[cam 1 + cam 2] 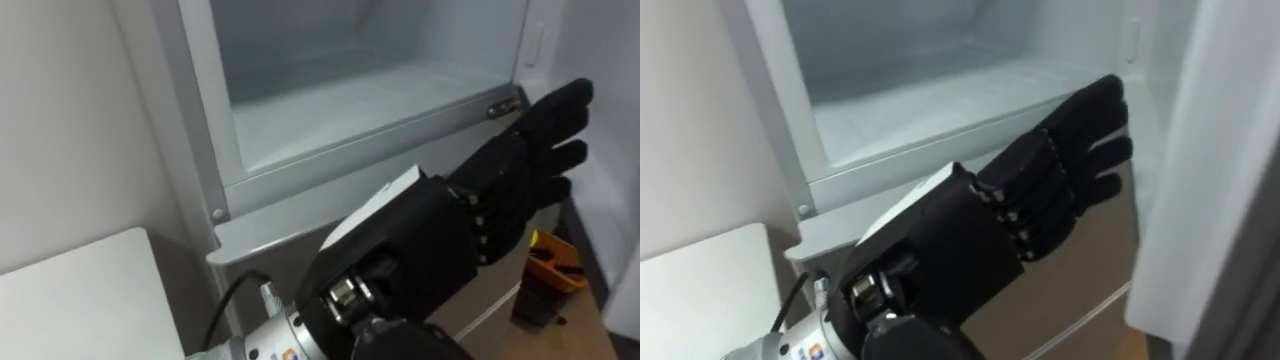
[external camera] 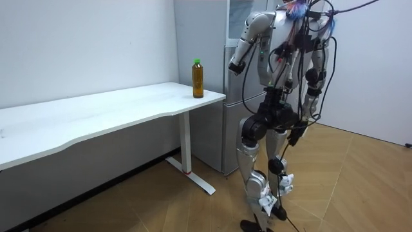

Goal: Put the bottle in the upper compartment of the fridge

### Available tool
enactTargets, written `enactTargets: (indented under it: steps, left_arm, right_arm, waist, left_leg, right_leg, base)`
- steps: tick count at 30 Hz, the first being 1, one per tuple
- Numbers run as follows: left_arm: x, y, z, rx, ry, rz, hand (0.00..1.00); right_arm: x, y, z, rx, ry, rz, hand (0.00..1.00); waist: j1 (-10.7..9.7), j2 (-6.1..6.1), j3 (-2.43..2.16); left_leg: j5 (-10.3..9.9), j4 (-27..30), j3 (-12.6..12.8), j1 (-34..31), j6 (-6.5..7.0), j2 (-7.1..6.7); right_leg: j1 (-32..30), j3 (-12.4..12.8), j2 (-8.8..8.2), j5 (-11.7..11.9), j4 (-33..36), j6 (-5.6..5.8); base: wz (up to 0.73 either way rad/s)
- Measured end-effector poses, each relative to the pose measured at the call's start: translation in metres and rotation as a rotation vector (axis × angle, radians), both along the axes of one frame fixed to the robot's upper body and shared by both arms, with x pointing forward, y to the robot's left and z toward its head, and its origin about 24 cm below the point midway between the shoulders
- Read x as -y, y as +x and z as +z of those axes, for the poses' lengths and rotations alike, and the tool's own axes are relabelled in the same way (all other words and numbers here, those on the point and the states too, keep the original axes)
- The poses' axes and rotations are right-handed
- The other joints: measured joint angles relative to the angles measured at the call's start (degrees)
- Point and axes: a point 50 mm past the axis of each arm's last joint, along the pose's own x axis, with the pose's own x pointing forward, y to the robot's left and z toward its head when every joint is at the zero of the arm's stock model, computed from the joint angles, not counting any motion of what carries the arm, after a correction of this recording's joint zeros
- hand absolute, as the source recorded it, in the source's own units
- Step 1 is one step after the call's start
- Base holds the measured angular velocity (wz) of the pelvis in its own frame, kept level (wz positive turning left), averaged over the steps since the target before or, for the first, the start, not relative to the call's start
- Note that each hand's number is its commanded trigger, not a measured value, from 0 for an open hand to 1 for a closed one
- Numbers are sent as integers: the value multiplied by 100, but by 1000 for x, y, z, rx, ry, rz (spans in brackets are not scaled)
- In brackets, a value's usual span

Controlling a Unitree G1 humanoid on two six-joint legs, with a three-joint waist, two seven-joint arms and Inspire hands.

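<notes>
From the left eye view, the left hand (image 1: 520, 170) is stretched flat and empty at the right front corner of the upper fridge (image 1: 330, 110), which is open. In the room view, the bottle (image 2: 198, 78) stands upright on the table (image 2: 129, 109), at the corner nearest the fridge. In the right eye view, the pale panel at the right edge is probably the open door (image 1: 1220, 150). Opening looks done; fetching and placing the bottle remain.

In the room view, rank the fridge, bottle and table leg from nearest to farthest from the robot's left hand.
1. Fridge, right behind the left hand.
2. Bottle, towards the room view's left.
3. Table leg, below the bottle.
</notes>
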Motion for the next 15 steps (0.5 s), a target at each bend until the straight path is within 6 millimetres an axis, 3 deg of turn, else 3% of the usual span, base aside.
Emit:
enactTargets:
  steps: [5, 15]
  left_arm:
    - [5, -1, 1, -24, -17, -59, 0]
    - [9, -1, 0, -82, -57, -121, 0]
  right_arm:
    - [4, -8, -1, -36, -26, -9, 0]
    - [10, -20, -1, -86, -49, -20, 0]
  waist:
    - [-30, 25, -6]
    - [-221, 131, 10]
  left_leg:
    - [-9, 2, 227, 42, -43, 91]
    - [-35, 1, 330, 112, -90, 128]
  right_leg:
    - [-6, 61, 52, 28, -3, -41]
    - [-4, 148, 98, 39, 1, -58]
  base:
    - [-11]
    - [-10]
